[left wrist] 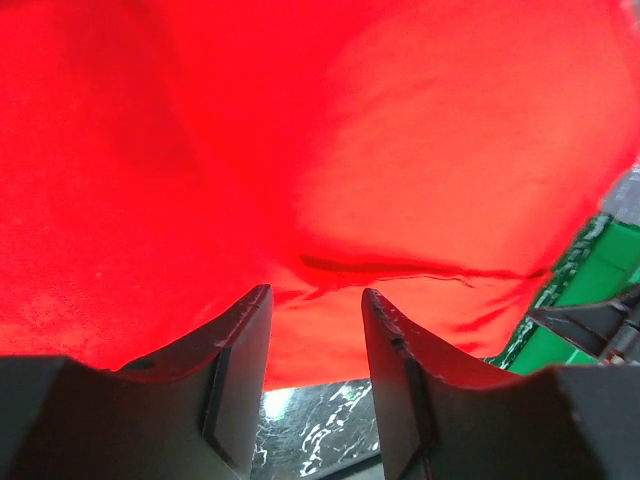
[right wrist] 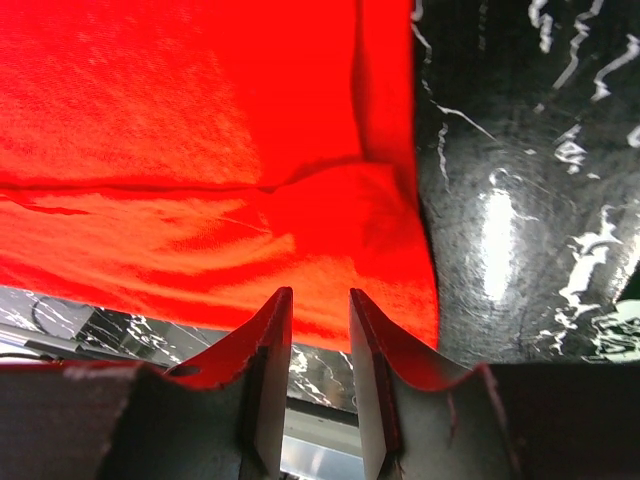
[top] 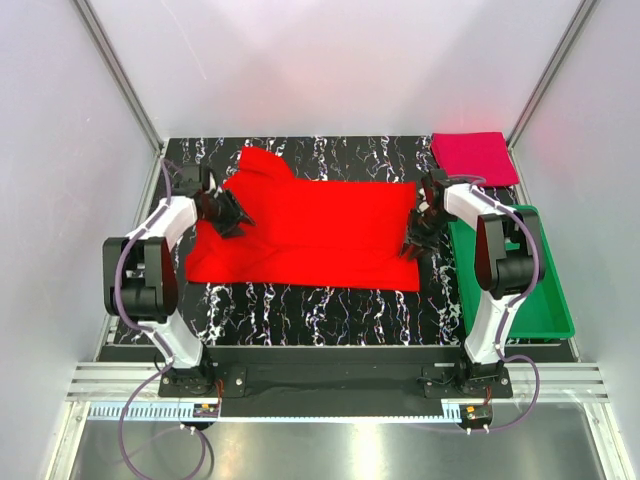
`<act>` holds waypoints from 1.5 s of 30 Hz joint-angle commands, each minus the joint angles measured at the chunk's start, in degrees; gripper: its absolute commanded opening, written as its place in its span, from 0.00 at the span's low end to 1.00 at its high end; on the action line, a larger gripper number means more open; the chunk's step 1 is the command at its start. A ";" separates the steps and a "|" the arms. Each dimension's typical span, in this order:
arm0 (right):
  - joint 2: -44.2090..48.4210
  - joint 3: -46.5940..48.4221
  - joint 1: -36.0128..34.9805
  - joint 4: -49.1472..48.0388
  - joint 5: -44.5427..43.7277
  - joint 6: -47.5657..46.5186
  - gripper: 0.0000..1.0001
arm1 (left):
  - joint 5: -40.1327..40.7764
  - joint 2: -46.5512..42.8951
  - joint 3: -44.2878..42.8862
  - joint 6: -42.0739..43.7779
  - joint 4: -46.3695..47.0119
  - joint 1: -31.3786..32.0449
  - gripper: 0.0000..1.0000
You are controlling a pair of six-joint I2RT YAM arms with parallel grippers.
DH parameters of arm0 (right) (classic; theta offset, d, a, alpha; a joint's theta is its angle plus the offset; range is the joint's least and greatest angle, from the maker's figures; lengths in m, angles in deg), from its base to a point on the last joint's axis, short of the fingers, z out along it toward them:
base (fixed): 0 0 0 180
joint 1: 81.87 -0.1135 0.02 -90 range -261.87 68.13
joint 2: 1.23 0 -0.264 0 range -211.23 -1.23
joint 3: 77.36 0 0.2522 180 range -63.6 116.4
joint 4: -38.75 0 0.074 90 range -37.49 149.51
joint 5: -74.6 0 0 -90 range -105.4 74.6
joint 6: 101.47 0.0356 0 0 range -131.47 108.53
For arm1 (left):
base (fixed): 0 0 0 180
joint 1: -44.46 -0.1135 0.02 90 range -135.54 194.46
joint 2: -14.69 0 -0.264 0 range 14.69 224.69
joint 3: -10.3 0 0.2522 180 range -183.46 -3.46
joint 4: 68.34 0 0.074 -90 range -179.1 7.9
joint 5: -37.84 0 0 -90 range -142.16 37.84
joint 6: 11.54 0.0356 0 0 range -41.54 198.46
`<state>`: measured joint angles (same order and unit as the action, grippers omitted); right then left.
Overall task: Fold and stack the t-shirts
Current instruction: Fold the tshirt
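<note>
Red t-shirt (top: pixel 320 230) lies stretched sideways, likely squared for folding. Left gripper (left wrist: pixel 317 292) sits at one end, jaws apart. Right gripper (right wrist: pixel 320 293) sits at the opposite hem, jaws narrow, grip unclear.

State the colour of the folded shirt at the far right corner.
Pinkish-crimson folded shirt; top external view shows it best.

Bright, even overhead light with faint shadows. White glare blots the glossy marbled worktop (right wrist: pixel 500 220). The red t-shirt (left wrist: pixel 450 150) oversaturates, flattening its folds; wrist views look slightly soft.
</note>
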<state>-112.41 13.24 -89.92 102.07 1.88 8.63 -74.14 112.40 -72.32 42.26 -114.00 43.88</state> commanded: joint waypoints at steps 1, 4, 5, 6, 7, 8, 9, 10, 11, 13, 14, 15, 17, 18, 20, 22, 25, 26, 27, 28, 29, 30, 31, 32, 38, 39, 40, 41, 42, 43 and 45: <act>0.79 0.42 -1.09 -1.74 0.74 -0.41 0.36 | -0.53 4.41 3.90 -4.57 2.09 -0.56 0.45; 0.87 -0.81 -1.52 -2.45 0.39 -0.15 0.36 | 0.87 7.39 3.91 -5.10 3.16 -0.56 0.44; 1.05 -1.33 -1.70 -2.54 0.39 -0.15 0.36 | 1.67 8.10 3.74 -4.93 3.16 -0.56 0.43; 1.14 -2.38 -1.88 -2.80 0.13 -0.15 0.36 | 2.46 8.63 3.04 -4.75 3.16 -0.74 0.43; 1.31 -3.00 -1.96 -3.06 -0.22 -0.23 0.36 | 3.34 10.03 2.60 -4.58 3.16 -0.83 0.43; 1.66 -3.71 -2.14 -3.33 -0.31 -0.23 0.36 | 3.52 10.65 2.24 -4.58 3.16 -0.91 0.43; 1.92 -5.45 -2.40 -3.77 -0.40 -0.06 0.36 | 3.61 11.44 1.37 -4.58 3.07 -1.00 0.43; 2.36 -6.34 -2.58 -4.12 -0.40 0.03 0.36 | 4.04 12.41 0.93 -4.58 2.90 -1.35 0.43; 2.63 -7.31 -2.75 -4.38 -0.49 0.20 0.36 | 4.57 12.76 0.49 -4.58 2.90 -1.44 0.43; 3.24 -10.12 -3.46 -5.44 -0.67 0.56 0.36 | 5.01 13.12 0.13 -4.40 2.81 -2.05 0.43; 3.68 -11.00 -3.63 -5.61 -0.67 0.64 0.36 | 5.10 13.38 -0.04 -4.49 2.90 -2.06 0.43; 3.77 -12.31 -3.98 -5.96 -0.67 0.56 0.36 | 5.36 13.30 -0.39 -4.31 2.72 -2.14 0.43; 4.65 -13.38 -4.07 -6.32 -0.84 0.99 0.36 | 6.24 12.51 -0.40 -4.05 2.28 -2.15 0.43; 4.83 -13.99 -4.16 -6.58 -0.93 1.00 0.36 | 6.16 12.24 -0.31 -3.87 2.11 -2.23 0.43; 5.09 -14.26 -4.16 -6.67 -1.11 1.17 0.36 | 5.89 11.54 0.74 -4.05 1.58 -2.32 0.43; 4.83 -14.09 -4.16 -6.58 -1.89 1.52 0.36 | 5.54 9.70 2.41 -4.75 1.23 -2.50 0.43; 4.22 -13.03 -4.08 -6.14 -3.30 1.43 0.37 | 5.28 6.01 7.32 -5.54 1.14 -3.37 0.43; 4.04 -12.68 -4.07 -5.71 -3.83 1.35 0.37 | 5.10 5.13 9.95 -5.54 1.05 -3.55 0.43; 4.12 -12.33 -4.16 -5.44 -4.18 1.26 0.37 | 4.93 4.34 11.19 -5.37 1.14 -3.73 0.43; 4.39 -12.24 -4.08 -5.27 -4.36 1.17 0.37 | 4.75 2.42 12.25 -5.02 0.88 -4.08 0.43; 4.39 -12.24 -4.16 -5.09 -4.44 1.17 0.38 | 5.10 1.70 14.17 -4.67 0.53 -4.25 0.43; 4.65 -12.24 -4.08 -4.48 -4.62 1.17 0.38 | 5.36 0.91 15.06 -4.14 0.44 -4.52 0.43; 4.91 -12.33 -4.07 -4.30 -4.27 1.17 0.38 | 5.45 -0.58 15.85 -3.87 0.35 -5.13 0.43; 5.18 -12.50 -4.16 -4.12 -4.18 1.09 0.38 | 5.45 -1.20 16.99 -3.52 0.35 -5.22 0.43; 9.57 -12.86 -4.07 -1.14 -3.13 1.26 0.39 | 4.58 -6.91 13.24 -0.10 -3.69 -5.22 0.44; 10.01 -10.77 -4.07 0.26 -3.21 1.26 0.39 | 4.23 -8.23 12.09 0.60 -4.30 -5.13 0.45; 10.36 -9.27 -3.90 0.97 -3.13 1.52 0.40 | 4.57 -10.41 10.78 2.09 -5.53 -4.96 0.47; 10.19 -7.60 -3.81 1.41 -2.95 1.70 0.41 | 5.27 -11.22 7.37 3.15 -6.41 -4.87 0.49; 10.01 -3.93 -3.72 2.02 -2.60 1.96 0.42 | 5.97 -12.10 5.51 5.25 -7.29 -4.87 0.52; 8.97 -1.89 -3.20 2.12 -2.60 2.66 0.44 | 8.07 -12.11 3.84 6.23 -7.30 -4.96 0.59; 7.04 4.59 -2.23 2.12 -2.34 3.63 0.48 | 9.49 -10.88 -1.35 8.77 -6.51 -4.87 0.61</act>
<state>-105.44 7.88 -93.33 103.93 0.31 10.88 -68.72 103.53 -65.55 44.84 -121.87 39.10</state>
